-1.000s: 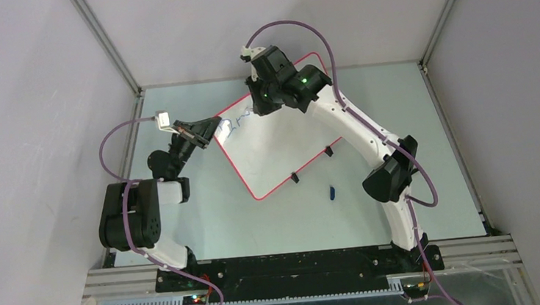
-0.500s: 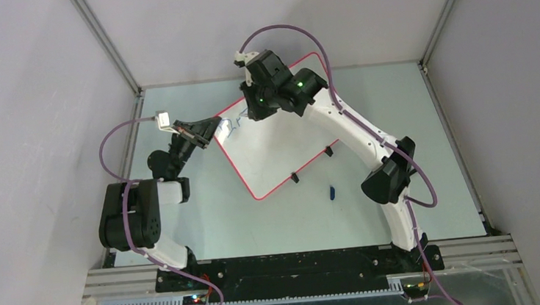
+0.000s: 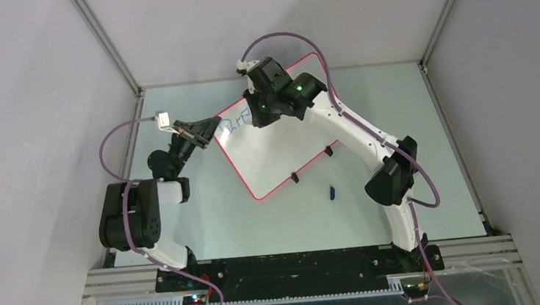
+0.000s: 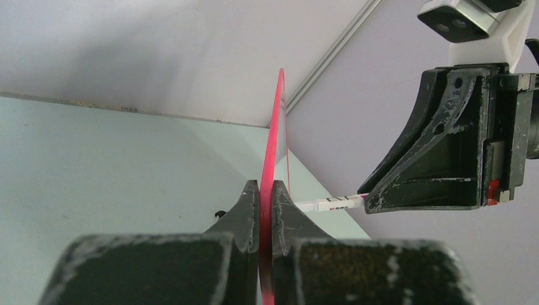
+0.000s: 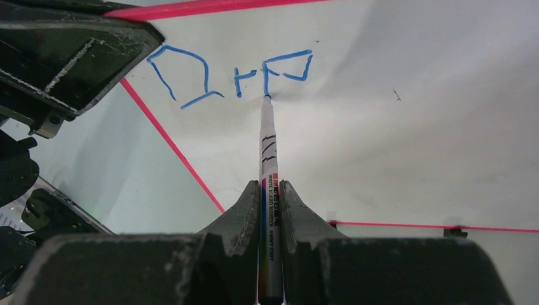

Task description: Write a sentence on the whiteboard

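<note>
The whiteboard (image 3: 281, 148) lies tilted on the table, white with a red-pink rim (image 4: 274, 130). My left gripper (image 3: 210, 130) is shut on its left corner rim; in the left wrist view (image 4: 266, 190) both jaws pinch the edge. My right gripper (image 3: 257, 111) is shut on a white board marker (image 5: 267, 165). The marker tip touches the board at the foot of the third letter. The sentence (image 5: 232, 75) in blue ink reads roughly "Dre" near the board's top left corner, faint in the top view (image 3: 238, 118).
A small blue marker cap (image 3: 332, 191) lies on the table in front of the board. Two black clip feet (image 3: 294, 177) sit on the board's near edge. The enclosure walls stand close behind and to both sides.
My right gripper moved the marker left and then back down a little along the top left of the board, and more blue strokes appeared. The left gripper has not moved.
</note>
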Robot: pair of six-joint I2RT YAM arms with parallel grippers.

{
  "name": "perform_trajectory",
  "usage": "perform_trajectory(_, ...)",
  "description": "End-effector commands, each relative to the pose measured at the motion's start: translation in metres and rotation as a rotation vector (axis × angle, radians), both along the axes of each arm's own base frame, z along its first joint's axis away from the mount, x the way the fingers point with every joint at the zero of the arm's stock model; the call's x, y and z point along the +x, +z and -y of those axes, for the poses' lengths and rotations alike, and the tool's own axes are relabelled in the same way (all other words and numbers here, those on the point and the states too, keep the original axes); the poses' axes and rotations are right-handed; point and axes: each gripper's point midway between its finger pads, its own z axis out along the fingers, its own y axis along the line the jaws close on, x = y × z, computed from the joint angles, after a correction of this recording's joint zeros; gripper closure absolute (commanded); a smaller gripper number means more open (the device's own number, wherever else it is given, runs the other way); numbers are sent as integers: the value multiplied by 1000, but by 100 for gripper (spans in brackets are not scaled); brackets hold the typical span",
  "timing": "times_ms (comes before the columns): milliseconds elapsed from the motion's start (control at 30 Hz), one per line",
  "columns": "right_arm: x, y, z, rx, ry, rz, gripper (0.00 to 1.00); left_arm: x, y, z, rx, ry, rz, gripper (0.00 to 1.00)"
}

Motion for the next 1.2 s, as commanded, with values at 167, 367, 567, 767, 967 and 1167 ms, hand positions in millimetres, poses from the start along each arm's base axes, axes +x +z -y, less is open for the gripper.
perform_trajectory(167, 4, 13, 14, 7, -47, 41, 100, -16, -1, 17, 120, -64, 106, 98)
perform_trajectory(367, 14, 17, 21, 20, -80, 50, 100, -16, -1, 17, 120, -64, 106, 98)
perform_trajectory(567, 22, 20, 22, 30, -96, 58, 100, -16, -2, 17, 120, -64, 105, 98)
perform_trajectory(767, 23, 25, 21, 37, -90, 67, 100, -16, -1, 17, 120, -64, 105, 98)
perform_trajectory(967, 21, 44, 20, 60, -82, 101, 100, -16, -2, 17, 119, -64, 103, 98)
perform_trajectory(1167, 10, 74, 28, 111, -68, 175, 100, -15, -2, 17, 117, -63, 101, 98)
